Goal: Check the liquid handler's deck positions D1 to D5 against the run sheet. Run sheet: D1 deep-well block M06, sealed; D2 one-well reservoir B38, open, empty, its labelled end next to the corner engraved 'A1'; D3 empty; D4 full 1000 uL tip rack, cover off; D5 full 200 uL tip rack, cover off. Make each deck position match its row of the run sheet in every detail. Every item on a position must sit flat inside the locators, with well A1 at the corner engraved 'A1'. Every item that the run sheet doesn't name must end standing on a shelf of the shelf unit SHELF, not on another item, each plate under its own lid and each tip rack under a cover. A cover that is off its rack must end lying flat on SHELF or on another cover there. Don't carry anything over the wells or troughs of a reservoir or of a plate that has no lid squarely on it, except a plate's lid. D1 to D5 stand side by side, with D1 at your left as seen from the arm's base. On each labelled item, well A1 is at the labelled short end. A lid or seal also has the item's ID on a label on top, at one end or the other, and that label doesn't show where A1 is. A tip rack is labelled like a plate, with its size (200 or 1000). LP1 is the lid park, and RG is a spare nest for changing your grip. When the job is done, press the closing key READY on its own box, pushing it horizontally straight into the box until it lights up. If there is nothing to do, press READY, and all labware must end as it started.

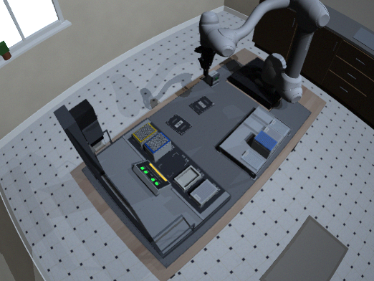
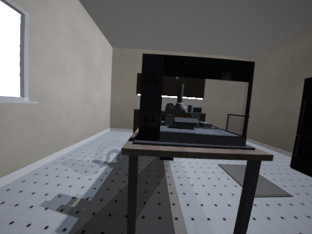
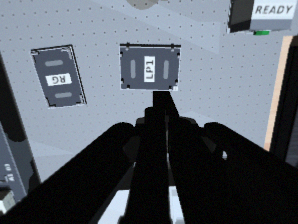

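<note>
Just beside shut gripper, unlit READY box

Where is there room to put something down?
The dark LP1 nest and dark RG nest hold nothing, and grey mat lies bare between them and the grey shelf unit. It is crowded along the deck row, around the blue-rimmed tip rack.

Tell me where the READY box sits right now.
In the top view the READY box stands at the table's far edge, right beside the shut, empty end effector; the wrist view shows it upper right, beyond the LP1 nest.
</note>
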Motion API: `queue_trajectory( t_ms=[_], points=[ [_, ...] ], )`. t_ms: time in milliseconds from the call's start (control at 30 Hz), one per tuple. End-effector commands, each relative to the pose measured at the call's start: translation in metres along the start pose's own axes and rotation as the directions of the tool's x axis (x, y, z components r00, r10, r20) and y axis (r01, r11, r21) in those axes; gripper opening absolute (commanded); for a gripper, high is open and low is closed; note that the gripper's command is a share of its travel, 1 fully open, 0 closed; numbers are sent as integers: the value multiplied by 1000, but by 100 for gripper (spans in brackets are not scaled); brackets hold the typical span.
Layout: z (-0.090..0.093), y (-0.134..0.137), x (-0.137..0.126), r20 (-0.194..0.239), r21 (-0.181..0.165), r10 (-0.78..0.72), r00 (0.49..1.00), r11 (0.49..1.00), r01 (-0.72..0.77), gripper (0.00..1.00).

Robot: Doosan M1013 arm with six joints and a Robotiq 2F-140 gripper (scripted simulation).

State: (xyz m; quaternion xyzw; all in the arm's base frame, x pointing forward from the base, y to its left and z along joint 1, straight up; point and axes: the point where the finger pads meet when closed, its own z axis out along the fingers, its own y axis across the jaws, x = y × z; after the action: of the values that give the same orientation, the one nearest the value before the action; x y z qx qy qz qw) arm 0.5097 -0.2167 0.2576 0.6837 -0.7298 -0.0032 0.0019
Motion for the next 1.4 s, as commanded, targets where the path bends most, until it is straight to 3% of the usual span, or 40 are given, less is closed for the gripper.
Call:
queue_trajectory(
  t_ms=[0, 1367],
  points=[
    [0, 19, 3, -3, 2, -8, 1000, 1000, 8, 10],
    [1, 202, 14, 1, -4, -8, 1000, 1000, 8, 10]
  ],
)
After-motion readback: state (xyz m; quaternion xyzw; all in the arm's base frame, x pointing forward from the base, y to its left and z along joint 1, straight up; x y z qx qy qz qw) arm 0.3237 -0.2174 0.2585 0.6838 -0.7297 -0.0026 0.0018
